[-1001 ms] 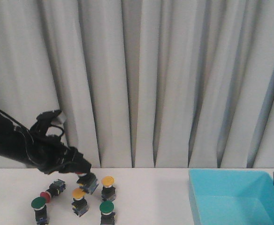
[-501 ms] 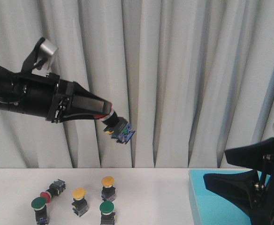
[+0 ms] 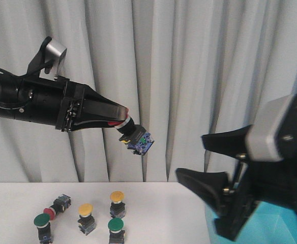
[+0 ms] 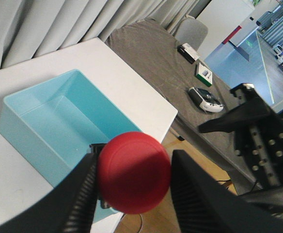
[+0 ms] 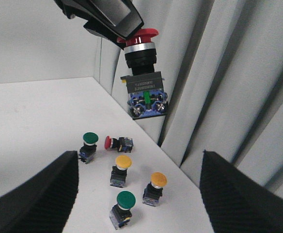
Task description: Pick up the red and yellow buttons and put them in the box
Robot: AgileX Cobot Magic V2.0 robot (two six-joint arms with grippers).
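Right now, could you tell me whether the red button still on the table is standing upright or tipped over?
Tipped over. The red button lies on its side on the table, cap facing sideways, while the yellow button nearby stands cap-up.

In the front view's lower left, five buttons crowd the white table (image 3: 153,203): a red one lying on its side (image 3: 54,207), two yellow (image 3: 85,213) (image 3: 117,200), two green (image 3: 41,223) (image 3: 115,229), with only narrow gaps between them. The table's middle stretch, between this cluster and the box (image 3: 291,226) at lower right, lies open. The right gripper (image 3: 209,168), jaws spread wide, looms in front of the box and blocks most of it. The left gripper (image 3: 120,119), clamped on a red button (image 3: 133,134), fills the air at upper left.
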